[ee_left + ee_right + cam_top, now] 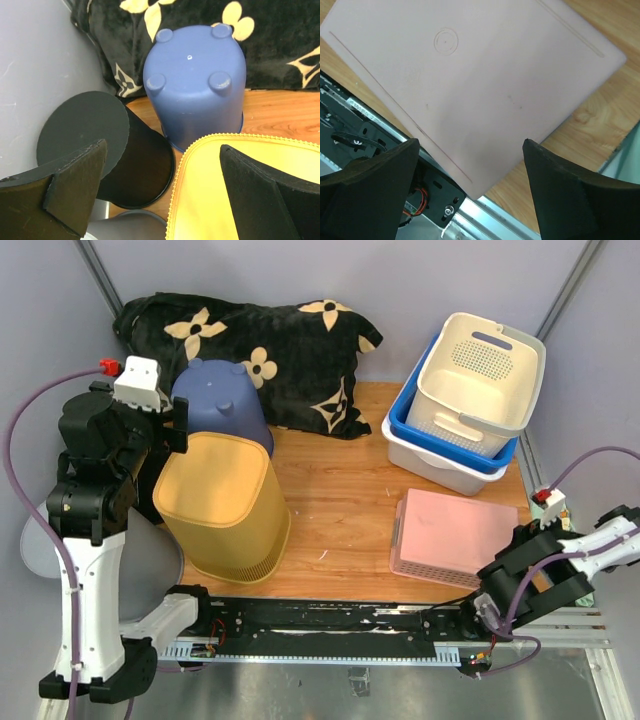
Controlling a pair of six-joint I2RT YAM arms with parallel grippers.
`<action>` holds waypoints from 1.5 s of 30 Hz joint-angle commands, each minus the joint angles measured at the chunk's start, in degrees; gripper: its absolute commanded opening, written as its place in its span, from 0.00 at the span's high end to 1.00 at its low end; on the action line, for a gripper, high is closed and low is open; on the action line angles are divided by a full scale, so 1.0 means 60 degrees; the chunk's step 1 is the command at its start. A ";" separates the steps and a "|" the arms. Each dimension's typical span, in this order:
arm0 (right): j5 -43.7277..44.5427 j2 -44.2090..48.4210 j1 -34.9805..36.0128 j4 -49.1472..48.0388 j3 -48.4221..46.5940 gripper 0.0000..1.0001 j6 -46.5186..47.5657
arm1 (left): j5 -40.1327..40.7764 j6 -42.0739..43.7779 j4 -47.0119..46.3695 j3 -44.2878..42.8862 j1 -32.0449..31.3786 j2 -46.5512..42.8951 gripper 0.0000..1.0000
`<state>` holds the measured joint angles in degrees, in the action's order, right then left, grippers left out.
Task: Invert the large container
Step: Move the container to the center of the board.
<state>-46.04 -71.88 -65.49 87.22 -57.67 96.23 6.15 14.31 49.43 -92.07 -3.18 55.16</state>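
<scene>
The large container (225, 505) is a yellow bin at the table's front left, standing with its closed flat base (220, 200) up and its wider end on the wood. My left gripper (175, 428) (162, 145) hovers open over the bin's far-left top edge. One finger is above the yellow base and the other is off to its left, and nothing is between them. My right gripper (492, 585) (470, 142) is open low at the front right, over the near corner of a pink tray (455, 535) (470, 85), and holds nothing.
A blue bucket (215, 400) (195, 80) stands base up right behind the yellow bin, against a black flowered cushion (270, 350). A black round container (140, 170) sits left of the bin. Stacked white, blue and cream baskets (470, 400) fill the back right. A metal rail (330, 625) runs along the front.
</scene>
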 commanded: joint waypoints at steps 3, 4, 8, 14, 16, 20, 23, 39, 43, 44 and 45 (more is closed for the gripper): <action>-0.0046 -0.1794 -0.0253 0.0748 0.0184 0.15 0.1732 | -0.0189 0.0020 -0.0064 0.0346 0.0251 0.0049 0.01; -0.0053 -0.2041 -0.0311 0.0711 0.0201 0.16 0.1867 | -0.0128 0.0007 -0.0077 0.0426 0.0252 0.0070 0.01; 0.0178 -0.2507 -0.0711 0.0012 0.0324 0.16 0.1807 | -0.0064 -0.0021 -0.0053 0.0510 0.0442 0.0135 0.01; 0.0780 -0.2830 -0.1442 -0.0314 0.0403 0.15 0.2235 | -0.0743 -0.0153 -0.0022 0.0354 0.0962 0.0248 0.01; 0.0951 -0.2873 -0.1616 -0.0158 0.0471 0.15 0.2476 | -0.0835 -0.0218 -0.0008 0.0311 0.1071 0.0356 0.01; 0.1257 -0.2460 -0.2026 0.0473 0.0603 0.13 0.3188 | -0.0926 -0.0230 0.0041 0.0234 0.1174 0.0475 0.01; 0.1369 -0.2183 -0.2239 0.0722 0.0746 0.11 0.3565 | -0.1016 -0.0248 0.0038 0.0282 0.1222 0.0488 0.01; 0.1324 -0.0914 -0.3697 0.0771 0.0443 0.11 0.3794 | -0.0956 -0.0286 0.0037 0.0287 0.1321 0.0660 0.01; 0.1667 -0.1757 -0.3942 0.0764 0.0494 0.11 0.4139 | -0.0954 -0.0279 0.0024 0.0283 0.1321 0.0730 0.01; 0.1649 -0.2222 -0.3971 0.0766 0.0368 0.11 0.4008 | -0.0963 -0.0275 0.0023 0.0286 0.1321 0.0745 0.01; 0.1565 -0.2674 -0.3979 0.0765 0.0194 0.11 0.3887 | -0.0954 -0.0275 0.0011 0.0298 0.1321 0.0760 0.01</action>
<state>-37.78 -79.92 -87.94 91.50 -53.95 115.96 0.78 13.02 49.89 -89.34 4.12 59.48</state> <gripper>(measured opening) 0.891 0.991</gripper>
